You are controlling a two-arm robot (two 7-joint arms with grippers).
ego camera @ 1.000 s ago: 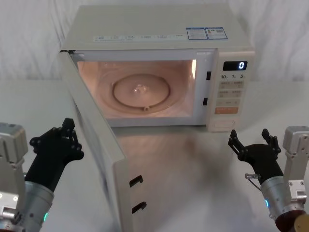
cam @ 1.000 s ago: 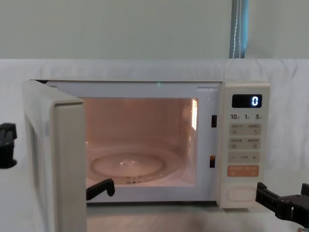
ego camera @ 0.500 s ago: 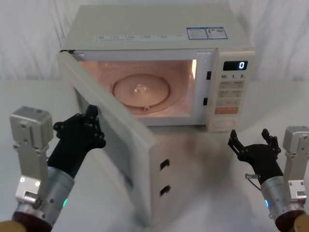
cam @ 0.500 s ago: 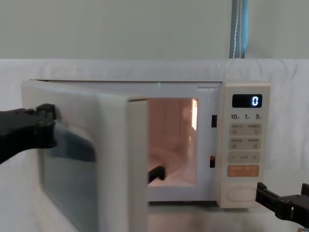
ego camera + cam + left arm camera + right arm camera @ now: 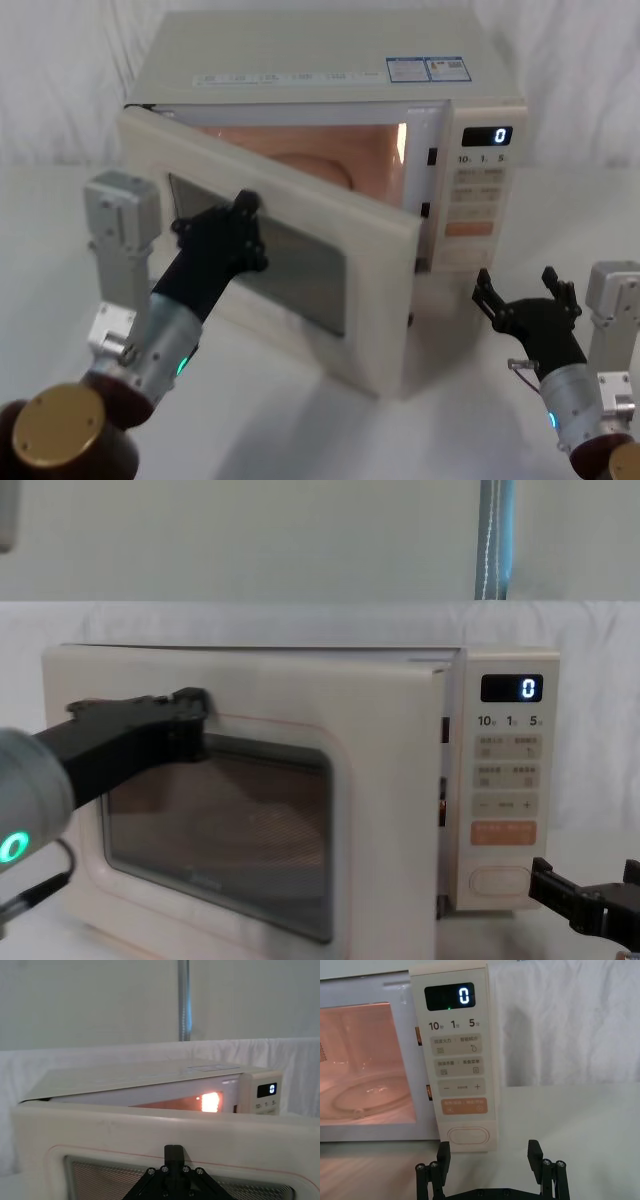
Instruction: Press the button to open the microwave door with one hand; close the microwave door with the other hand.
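The cream microwave (image 5: 330, 50) stands at the table's back, its cavity lit and its display reading 0. The microwave door (image 5: 380, 260) hangs partly ajar, hinged on the left, with a gap still showing at its right edge. My left gripper (image 5: 245, 210) is shut and presses its tip against the upper left of the door's window (image 5: 250, 810); the left wrist view has the fingertips (image 5: 173, 1152) together against the door (image 5: 150, 1130). My right gripper (image 5: 520, 290) hovers open above the table in front of the control panel. It sits just short of the pill-shaped button (image 5: 468, 1136), touching nothing.
A white cloth hangs behind the table (image 5: 330, 430). A metal pole (image 5: 495, 540) rises behind the microwave. Bare tabletop lies in front of the microwave between the two arms.
My left gripper has swept forward and to the right, swinging the door from wide open to nearly shut. The right arm has stayed still.
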